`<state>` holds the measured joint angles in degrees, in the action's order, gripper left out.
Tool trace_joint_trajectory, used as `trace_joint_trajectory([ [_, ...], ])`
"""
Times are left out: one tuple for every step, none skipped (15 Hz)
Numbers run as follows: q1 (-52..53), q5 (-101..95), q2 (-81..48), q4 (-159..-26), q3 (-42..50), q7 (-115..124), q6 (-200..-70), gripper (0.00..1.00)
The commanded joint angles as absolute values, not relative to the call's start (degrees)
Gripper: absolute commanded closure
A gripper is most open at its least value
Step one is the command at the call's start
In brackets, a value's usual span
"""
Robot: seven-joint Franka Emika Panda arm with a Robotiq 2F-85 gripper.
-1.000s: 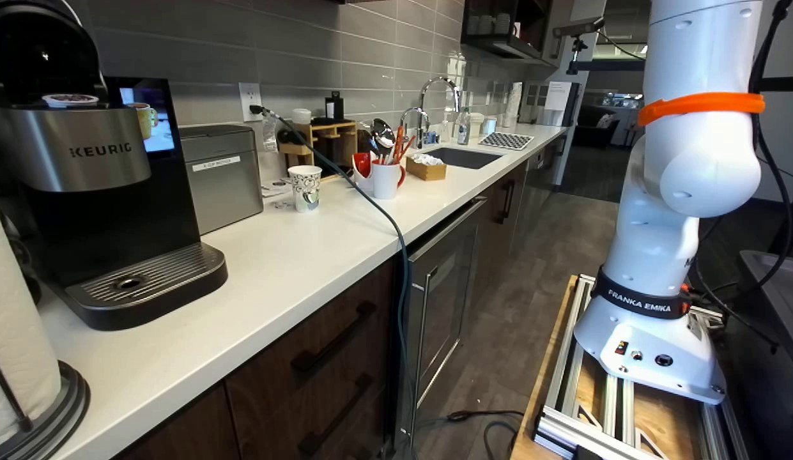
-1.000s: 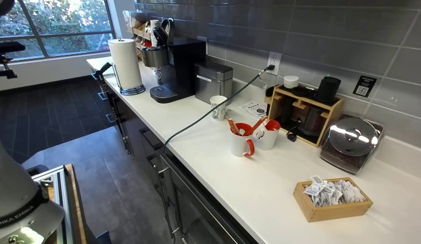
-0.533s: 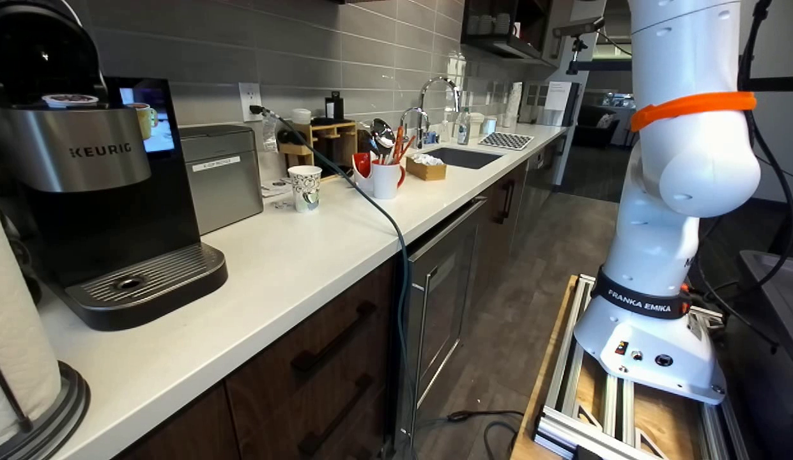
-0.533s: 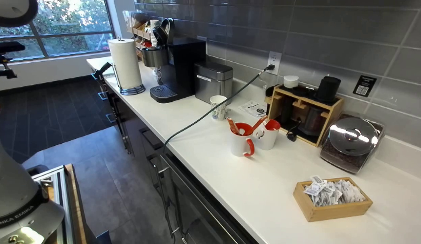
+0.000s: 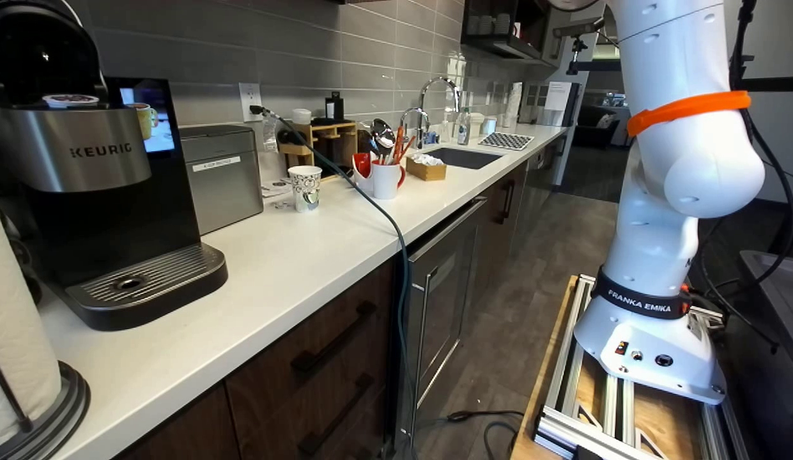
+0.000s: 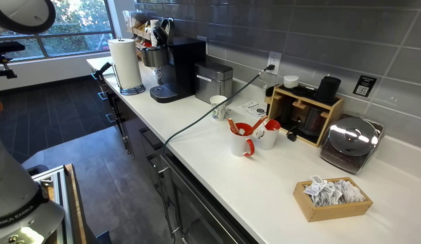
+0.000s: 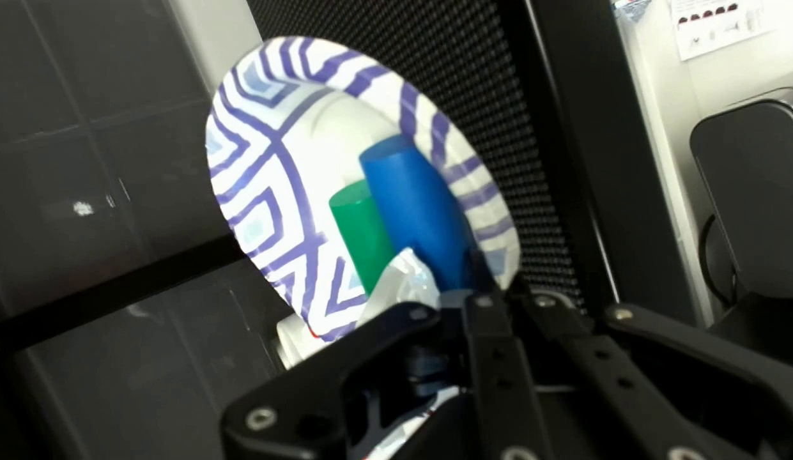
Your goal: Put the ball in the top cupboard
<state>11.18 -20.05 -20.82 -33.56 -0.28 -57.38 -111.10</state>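
Note:
No plain ball shows; the roundish thing in the wrist view is a white bowl (image 7: pixel 255 185) with purple and pale-blue lines, tilted. Inside it lie a blue cylinder (image 7: pixel 415 204), a green cylinder (image 7: pixel 361 233) and a pale, shiny, silvery piece (image 7: pixel 406 278), partly hidden. My gripper (image 7: pixel 508 287) is in the wrist view with its fingers drawn together at the bowl's lower right rim; the tips are dark and partly hidden. It is out of both exterior views. An upper cupboard (image 5: pixel 498 46) with cups shows high at the back in an exterior view.
The coffee machine (image 5: pixel 112 148), steel bin (image 6: pixel 213 79), paper cup (image 5: pixel 305 188), red-and-white mugs (image 6: pixel 239 145) and packet box (image 6: pixel 332 213) stand on the counter. A dark cable (image 6: pixel 196 118) crosses it. A black mesh panel (image 7: pixel 447 51) lies close behind the bowl.
The upper arm has leaned toward the counter. Its white upper joint has come further into view at the top left of an exterior view. The counter's things have not moved.

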Motion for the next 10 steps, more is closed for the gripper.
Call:
trace_joint_trajectory([
  [12.50, -21.57, -22.76, -30.59, -0.31, -62.14, -110.69, 0.99],
  [12.60, -21.28, -22.96, -30.40, -0.31, -62.66, -110.30, 0.99],
  [12.62, -21.05, -23.18, -30.28, -0.22, -62.92, -109.99, 0.99],
  [12.67, -21.17, -23.32, -30.20, -0.07, -63.19, -110.04, 0.99],
  [12.35, -20.55, -23.51, -30.01, -0.22, -63.08, -110.76, 0.99],
  [12.33, -20.49, -22.04, -32.72, -0.30, -61.85, -111.10, 0.97],
  [12.30, -20.49, -22.21, -32.56, -0.30, -61.92, -111.10, 0.97],
  [12.29, -20.49, -22.33, -32.38, -0.30, -61.97, -111.10, 0.97],
  [12.29, -20.49, -22.39, -32.23, -0.30, -61.99, -111.10, 0.99],
  [12.02, -18.86, -21.96, -32.42, -1.02, -62.08, -109.03, 0.99],
])
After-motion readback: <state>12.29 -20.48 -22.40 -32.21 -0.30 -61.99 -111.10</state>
